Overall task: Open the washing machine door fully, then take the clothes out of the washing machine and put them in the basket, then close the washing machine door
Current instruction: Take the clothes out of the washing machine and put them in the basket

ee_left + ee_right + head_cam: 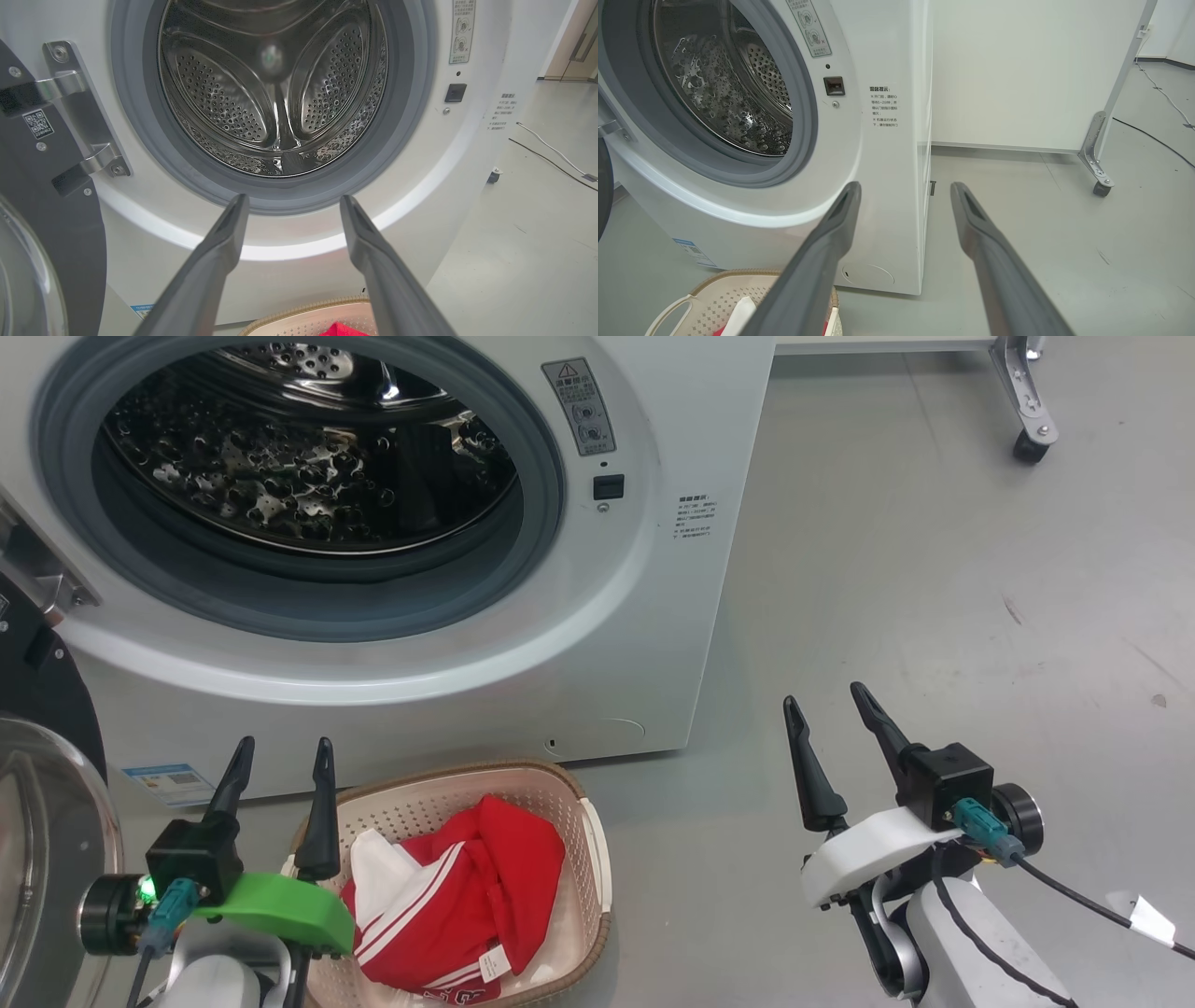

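Grey floor [934, 569] under washing machine [653, 616] and basket [439, 807]

Bright, even light; soft shadows on the floor [934, 616]; glints speckle the washing machine [607, 644] drum [280, 485]; wrist-view edges bend.

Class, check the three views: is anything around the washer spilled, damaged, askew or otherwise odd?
Nothing stands out. The clothes lie in the basket, the drum looks empty, and the washing machine door hangs open at the left. The grey floor bears only faint scuff marks.
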